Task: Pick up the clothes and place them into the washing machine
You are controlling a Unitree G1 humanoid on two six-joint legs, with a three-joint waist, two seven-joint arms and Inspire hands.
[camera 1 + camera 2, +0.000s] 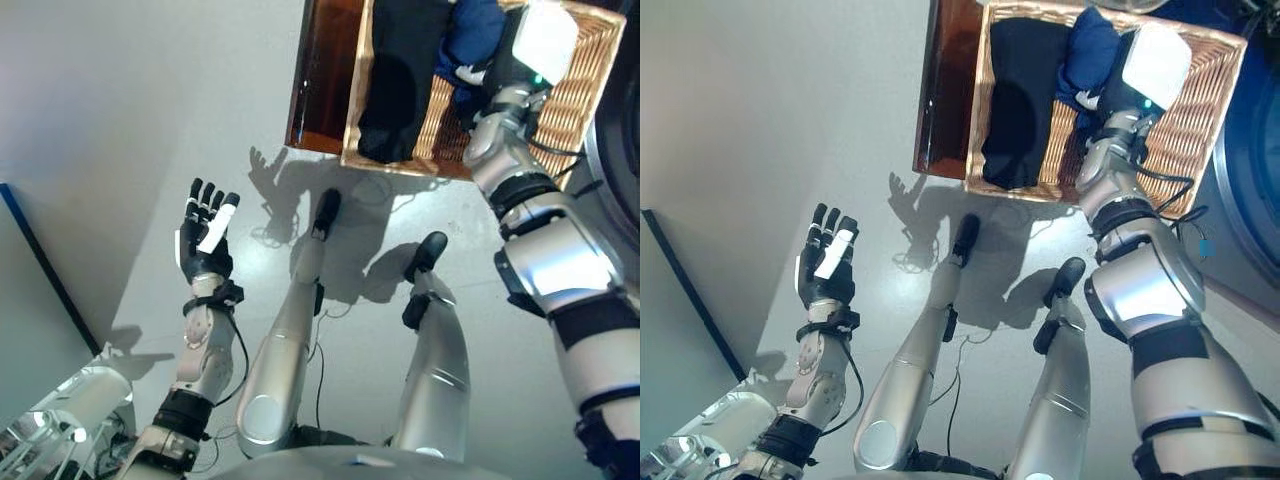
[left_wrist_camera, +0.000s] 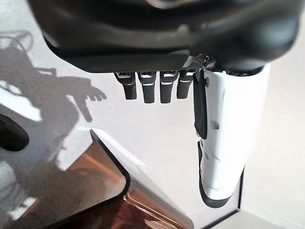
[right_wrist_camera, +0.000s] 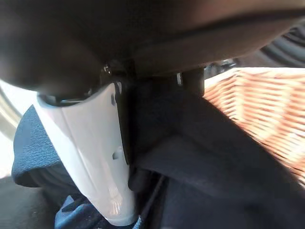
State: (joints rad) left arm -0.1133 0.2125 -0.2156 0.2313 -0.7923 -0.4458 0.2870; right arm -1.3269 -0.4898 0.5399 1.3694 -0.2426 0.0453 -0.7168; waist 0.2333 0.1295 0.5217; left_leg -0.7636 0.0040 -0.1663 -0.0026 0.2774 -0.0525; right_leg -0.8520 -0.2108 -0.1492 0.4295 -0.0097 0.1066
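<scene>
left hand (image 1: 205, 235) spread, empty, well left of basket (image 1: 1210, 95), over floor (image 1: 130, 110), brown stand (image 1: 320, 80) touching basket's left side, black cloth (image 1: 1015, 90) and blue cloth (image 1: 1090, 45) in basket, right hand (image 1: 1120, 95) down in basket on clothes, fingers hidden, grip can't tell

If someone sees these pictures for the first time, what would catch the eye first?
Probably the wicker basket at the top of the head views, standing on a brown table and holding a black garment beside a blue garment. The right hand reaches down into it among the clothes, its fingers hidden in the fabric. On the other side, the left hand hangs over the grey floor, fingers straight and holding nothing.
</scene>
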